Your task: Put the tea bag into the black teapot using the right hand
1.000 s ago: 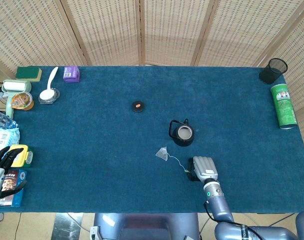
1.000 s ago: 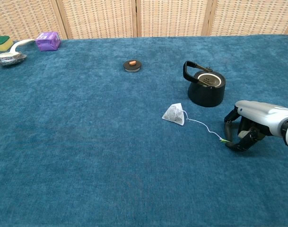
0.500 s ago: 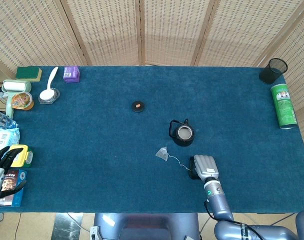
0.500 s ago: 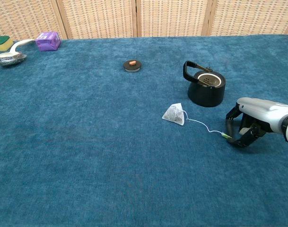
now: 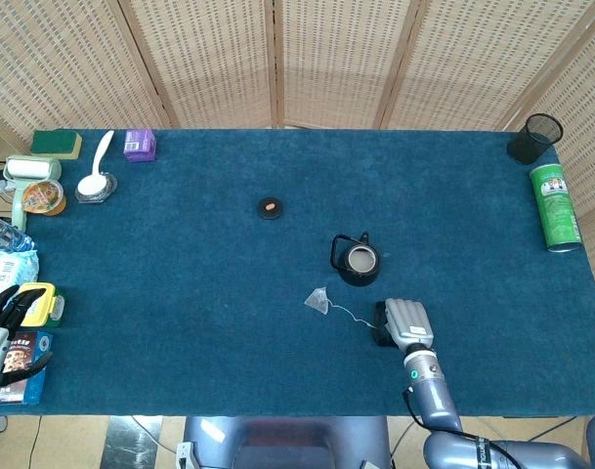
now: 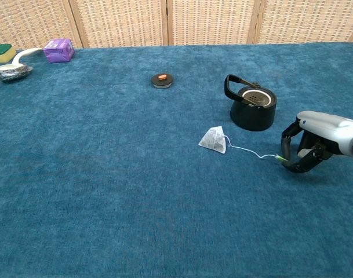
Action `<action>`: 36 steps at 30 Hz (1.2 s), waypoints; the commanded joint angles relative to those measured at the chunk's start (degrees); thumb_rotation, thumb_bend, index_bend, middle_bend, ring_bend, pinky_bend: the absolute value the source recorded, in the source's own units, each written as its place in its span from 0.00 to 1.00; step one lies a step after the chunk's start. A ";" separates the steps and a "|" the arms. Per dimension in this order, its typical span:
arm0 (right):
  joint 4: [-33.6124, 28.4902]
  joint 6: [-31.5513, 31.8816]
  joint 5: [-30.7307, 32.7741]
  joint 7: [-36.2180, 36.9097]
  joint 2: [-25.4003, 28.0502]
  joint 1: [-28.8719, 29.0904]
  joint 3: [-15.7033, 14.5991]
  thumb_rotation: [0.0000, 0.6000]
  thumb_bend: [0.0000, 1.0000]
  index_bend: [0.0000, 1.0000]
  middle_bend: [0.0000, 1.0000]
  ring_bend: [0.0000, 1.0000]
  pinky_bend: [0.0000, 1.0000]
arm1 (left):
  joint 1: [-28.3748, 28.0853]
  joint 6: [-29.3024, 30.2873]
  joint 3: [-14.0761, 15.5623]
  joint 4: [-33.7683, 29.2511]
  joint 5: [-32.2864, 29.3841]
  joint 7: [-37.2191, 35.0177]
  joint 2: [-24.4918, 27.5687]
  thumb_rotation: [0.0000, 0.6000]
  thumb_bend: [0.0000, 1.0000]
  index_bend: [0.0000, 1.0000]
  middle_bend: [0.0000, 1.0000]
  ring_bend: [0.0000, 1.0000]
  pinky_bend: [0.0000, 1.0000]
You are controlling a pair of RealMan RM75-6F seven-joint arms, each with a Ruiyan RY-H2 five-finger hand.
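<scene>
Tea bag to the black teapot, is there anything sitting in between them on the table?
Nothing visible. Only bare blue cloth lies between the tea bag and the black teapot, whose lid is off. The right hand is at the string's tag end.

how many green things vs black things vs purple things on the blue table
green: 2, the green cylindrical can and green sponge
black: 3, black teapot, black round lid, black mesh cup
purple: 1, purple box
total: 6
</scene>
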 commanded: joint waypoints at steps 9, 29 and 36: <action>-4.95 -0.59 -5.02 7.47 5.66 -2.19 1.75 1.00 0.49 0.64 1.00 1.00 1.00 | -0.04 0.00 0.33 -0.82 0.83 0.35 -0.53 1.00 0.27 0.08 0.14 0.00 0.10; -11.77 -5.69 -10.14 23.03 16.13 -3.21 8.34 1.00 0.49 0.64 1.00 1.00 1.00 | 1.14 0.70 2.29 -3.21 3.00 1.95 -0.62 1.00 0.27 0.08 0.14 0.00 0.10; -13.75 -7.92 -9.60 28.10 19.74 -2.62 11.57 1.00 0.49 0.64 1.00 1.00 1.00 | 1.54 1.13 2.59 -3.43 3.33 1.96 -0.52 1.00 0.27 0.08 0.14 0.00 0.10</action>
